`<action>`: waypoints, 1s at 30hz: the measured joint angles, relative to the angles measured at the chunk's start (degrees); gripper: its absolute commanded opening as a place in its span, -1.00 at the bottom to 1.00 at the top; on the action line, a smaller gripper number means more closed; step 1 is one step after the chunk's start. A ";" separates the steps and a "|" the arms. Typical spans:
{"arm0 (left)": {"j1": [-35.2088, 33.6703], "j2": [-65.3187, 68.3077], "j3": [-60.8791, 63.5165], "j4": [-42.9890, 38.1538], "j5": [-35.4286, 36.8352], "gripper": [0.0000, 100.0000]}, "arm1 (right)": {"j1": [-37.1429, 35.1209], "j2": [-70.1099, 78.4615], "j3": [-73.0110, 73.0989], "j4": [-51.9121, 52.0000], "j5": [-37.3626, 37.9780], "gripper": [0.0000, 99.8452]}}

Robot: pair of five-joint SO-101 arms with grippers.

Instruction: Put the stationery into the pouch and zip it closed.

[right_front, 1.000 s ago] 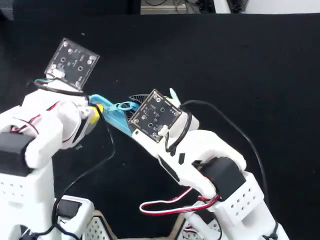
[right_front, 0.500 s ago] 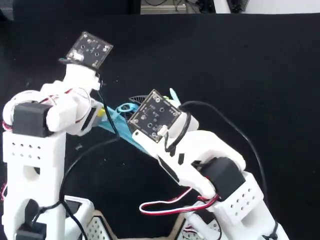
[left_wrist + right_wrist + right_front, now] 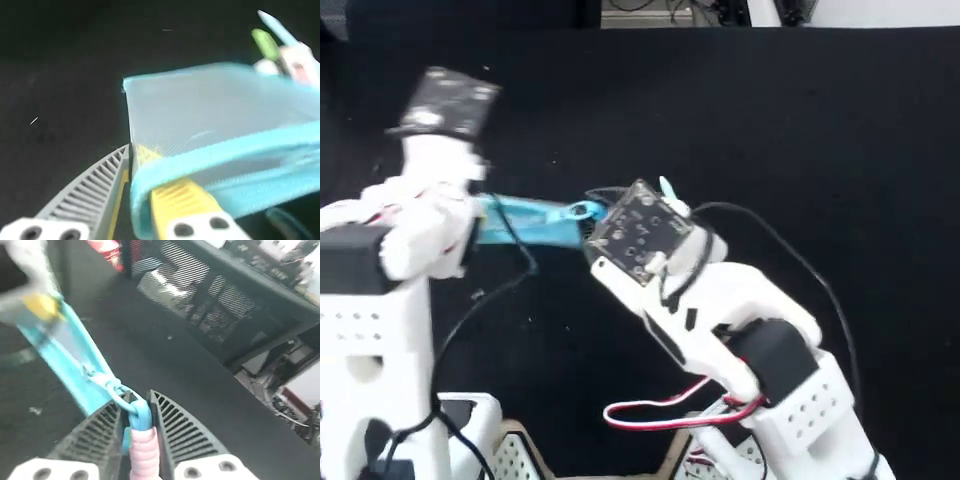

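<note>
A lab; mesh racks (image 3: 200, 315), loose cables (image 3: 290, 410).

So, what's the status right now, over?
Left gripper shut on pouch end. Right gripper shut on zip pull. Both hold it stretched between them. Pen tips beside the pull.

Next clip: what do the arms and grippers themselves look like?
The left arm and right arm are white plastic with black motors, perforated bases and dark square camera boards. Black cable and red-white wires trail off. Left gripper: grey ribbed and yellow fingers. Right gripper: dark ribbed fingers.
</note>
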 measured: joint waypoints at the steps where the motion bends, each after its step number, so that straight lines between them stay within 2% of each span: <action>1: -2.11 -0.79 0.00 0.00 0.62 -0.94 | 0.44 -0.62 0.00 -0.26 0.00 -0.98; 4: -6.42 -2.29 0.00 0.00 3.16 -0.94 | 0.62 -0.97 0.00 -0.70 0.00 -0.98; 10: -7.03 -3.16 4.13 0.00 8.26 -0.94 | 0.88 -0.44 1.23 -0.70 0.00 -0.98; 16: -6.95 -3.16 6.42 0.00 8.70 -0.94 | 5.71 0.26 1.32 -0.70 2.46 -0.98; 22: -6.95 -3.16 7.82 -2.99 6.59 -0.94 | 5.89 0.26 2.64 -0.70 2.73 -0.98; 25: -6.95 -3.16 7.91 -4.31 7.74 -0.94 | 5.98 0.26 2.64 -0.70 2.73 -0.96; 28: -6.95 -3.16 9.58 -5.71 10.90 -0.94 | 5.98 0.26 2.64 0.26 2.55 -0.75; 30: -6.95 -3.16 10.99 -6.86 12.22 -0.94 | 5.98 0.26 2.64 2.20 -0.09 -0.59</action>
